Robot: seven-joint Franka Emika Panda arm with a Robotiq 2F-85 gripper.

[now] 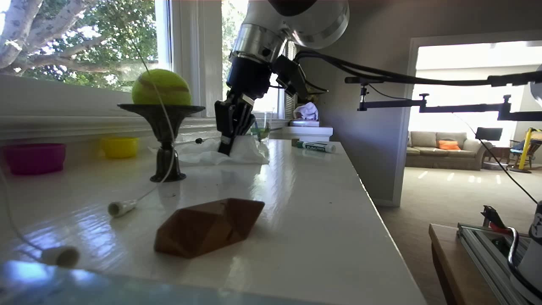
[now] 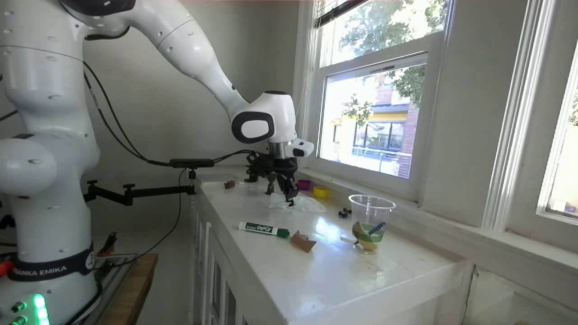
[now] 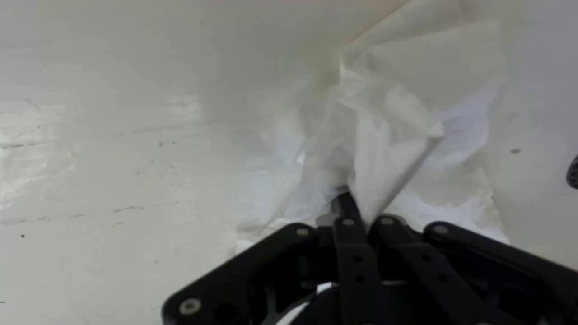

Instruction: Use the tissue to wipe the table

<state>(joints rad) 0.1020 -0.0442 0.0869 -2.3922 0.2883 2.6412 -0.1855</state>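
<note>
A thin, crumpled white tissue [image 1: 254, 151] lies on the white tabletop [image 1: 330, 237] under my gripper [image 1: 228, 146]. In an exterior view the tissue [image 2: 310, 204] spreads around the fingertips of the gripper [image 2: 290, 201], which points down at the table [image 2: 356, 282]. In the wrist view, a raised fold of the tissue [image 3: 393, 117] runs in between the closed fingers of the gripper [image 3: 359, 210], and the rest spreads on the tabletop [image 3: 113, 262]. The fingers are shut on the tissue. One fingertip is partly hidden by it. Small dark marks show on the tabletop.
A tennis ball [image 1: 161, 87] sits on a dark stand [image 1: 164, 142]. A brown faceted block [image 1: 207, 228], purple bowl [image 1: 34, 160] and yellow bowl [image 1: 120, 147] stand around. A marker [image 2: 262, 229], brown piece [image 2: 302, 241] and clear cup [image 2: 371, 207] are nearby. Windows line one side.
</note>
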